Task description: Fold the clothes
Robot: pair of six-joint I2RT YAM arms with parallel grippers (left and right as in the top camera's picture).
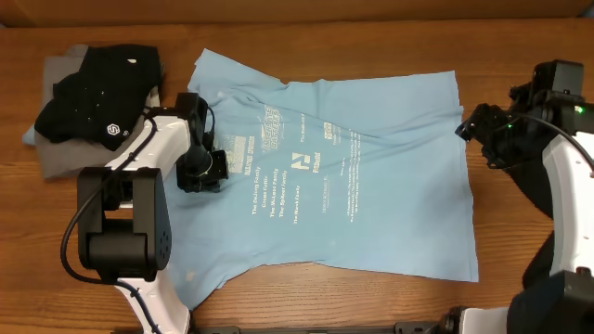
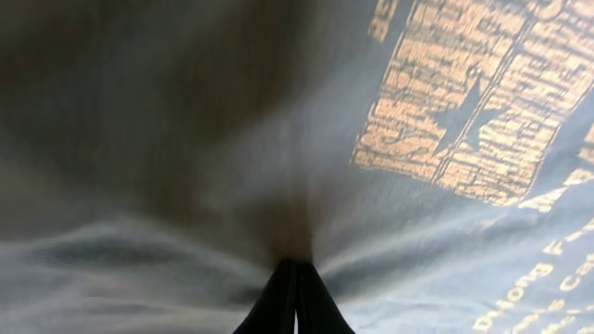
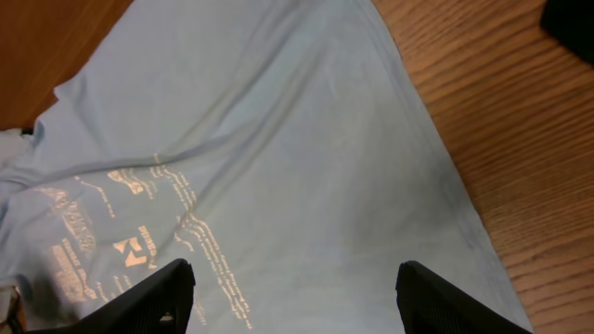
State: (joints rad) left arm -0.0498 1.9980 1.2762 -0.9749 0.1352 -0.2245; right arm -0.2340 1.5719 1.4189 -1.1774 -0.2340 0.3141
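Wood-grain tabletop (image 1: pixel 520 232), brown, carrying everything. Spread across its centre: light blue T-shirt (image 1: pixel 390 213), print side up, collar end toward left, hem toward right, cream lettering running sideways. Mostly flat; diagonal creases from upper sleeve toward hem, slight ripple along upper edge. At far-left corner, beside upper sleeve: black garment (image 1: pixel 97 102) piled on grey garment (image 1: pixel 56 162).

Lower-left sleeve partly covered by left arm (image 1: pixel 125 223). Finer lettering too small to read from overhead. Left wrist view dark and blurred over its left half. Right arm (image 1: pixel 566 176) cut off by frame edge.

Left arm reaching in over collar area, wrist turned down. Left fingers (image 2: pixel 295 295) pressed together, pinching T-shirt cloth, folds radiating from tips, beside a block of print. Right arm bent at tabletop's right side, near hem's upper corner. Right fingers (image 3: pixel 153 295) spread wide, gripping nothing, hovering over hem end of shirt.
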